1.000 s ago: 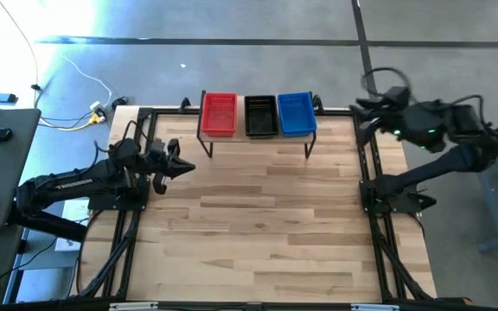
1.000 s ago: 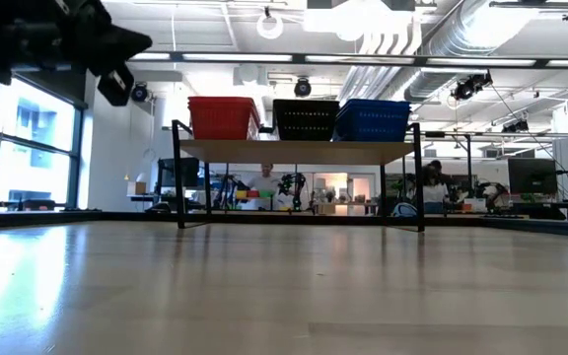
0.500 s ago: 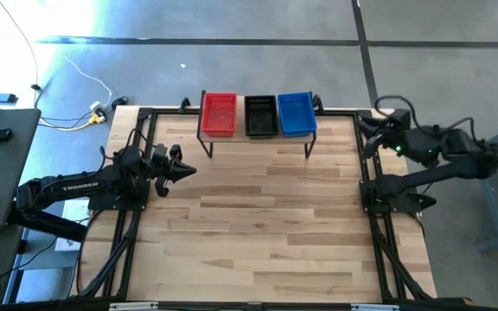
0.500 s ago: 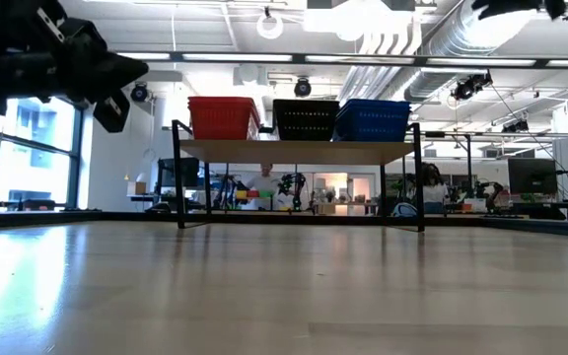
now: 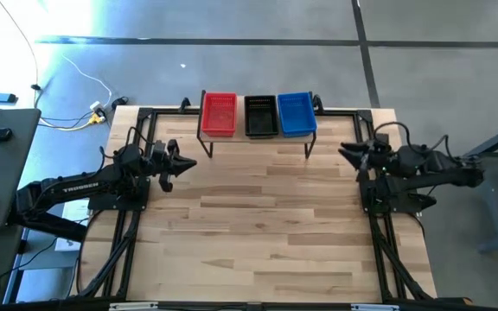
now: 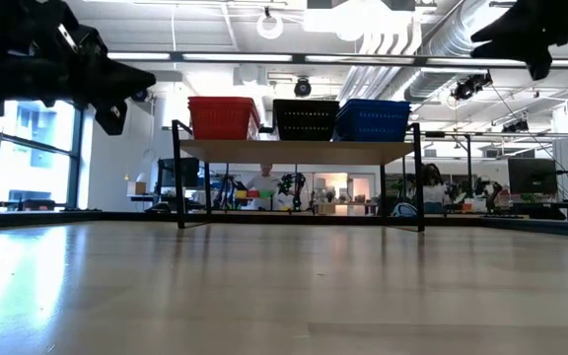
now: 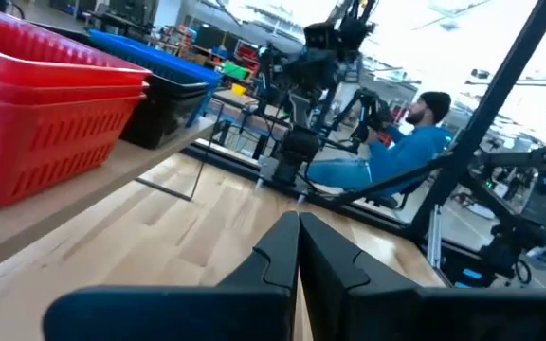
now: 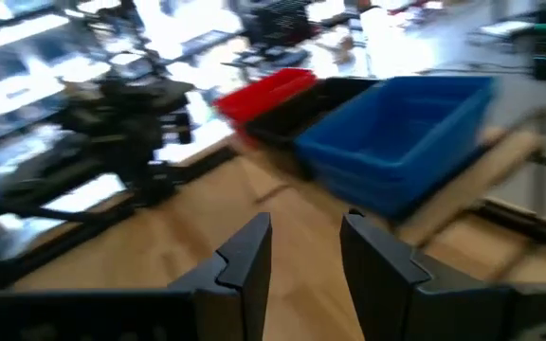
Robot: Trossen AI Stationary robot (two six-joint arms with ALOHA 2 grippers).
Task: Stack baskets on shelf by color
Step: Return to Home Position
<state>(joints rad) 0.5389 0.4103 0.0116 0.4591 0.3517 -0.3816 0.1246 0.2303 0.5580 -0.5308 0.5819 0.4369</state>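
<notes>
Stacked red baskets [image 5: 219,114], black baskets [image 5: 261,116] and blue baskets [image 5: 296,114] sit side by side on the shelf [image 6: 294,151] at upper centre, with the left arm [image 5: 67,184] at mid-left, jaws together, and the right arm [image 5: 422,162] at mid-right, jaws apart.

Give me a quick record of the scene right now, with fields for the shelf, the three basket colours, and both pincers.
shelf: at the far edge of the table, holding all baskets in view
red baskets: stacked at the shelf's left end
black baskets: middle, between red and blue
blue baskets: stacked at the right end
left pincer: shut, empty, raised over the table's left side
right pincer: open, empty, raised over the table's right side
</notes>
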